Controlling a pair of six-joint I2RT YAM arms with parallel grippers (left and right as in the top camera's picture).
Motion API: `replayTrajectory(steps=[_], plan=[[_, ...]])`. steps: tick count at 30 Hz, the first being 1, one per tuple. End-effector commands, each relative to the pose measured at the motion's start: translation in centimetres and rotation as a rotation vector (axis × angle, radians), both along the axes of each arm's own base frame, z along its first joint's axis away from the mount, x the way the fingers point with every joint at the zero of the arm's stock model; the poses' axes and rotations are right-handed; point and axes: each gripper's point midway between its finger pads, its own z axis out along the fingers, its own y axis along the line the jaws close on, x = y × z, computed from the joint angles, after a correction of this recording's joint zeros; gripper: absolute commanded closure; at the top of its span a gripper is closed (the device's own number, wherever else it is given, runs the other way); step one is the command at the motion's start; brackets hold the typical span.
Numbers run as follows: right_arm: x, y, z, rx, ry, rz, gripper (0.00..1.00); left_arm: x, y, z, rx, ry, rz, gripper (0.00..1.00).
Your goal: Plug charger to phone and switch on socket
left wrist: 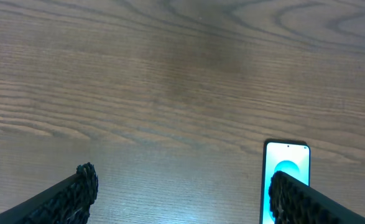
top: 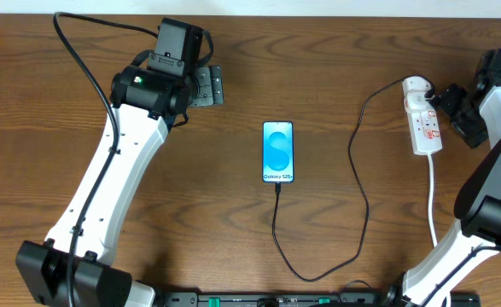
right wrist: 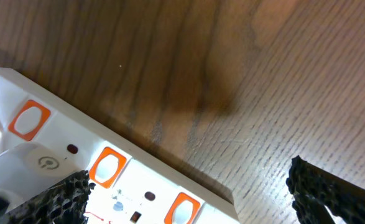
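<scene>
At the right of the bench [top: 216,213], the right jaws hang wide open and empty over the socket [right wrist: 58,155]. The charger [top: 352,149] seems plugged into the central phone [top: 277,152]. Next: press an orange switch [right wrist: 107,168]. The left jaws gape empty.

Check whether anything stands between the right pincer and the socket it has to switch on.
Nothing visible does. The right pincer hangs open just beside the socket. Its wrist view shows only the strip's white face, its orange switches, the plugged-in white charger and bare table ahead of it.
</scene>
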Motion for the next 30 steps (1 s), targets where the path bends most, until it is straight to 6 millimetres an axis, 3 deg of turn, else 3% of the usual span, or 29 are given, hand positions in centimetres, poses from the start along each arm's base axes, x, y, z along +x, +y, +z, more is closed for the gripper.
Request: replayTrajectory(steps=[1,9,30], plan=[[0.0,-0.7,-0.8,0.025,0.0,-0.029,0.01,0.1,0.3,-0.1,0.02,0.002,0.002,0.11],[-0.5,-1.3,-1.5,0.095,-0.014,-0.05,0.01,0.1,0.3,-0.1,0.02,0.002,0.001,0.1],[-0.3,0.2,-2.9,0.177,-0.051,-0.045,0.01,0.1,0.3,-0.1,0.02,0.002,0.002,0.1]])
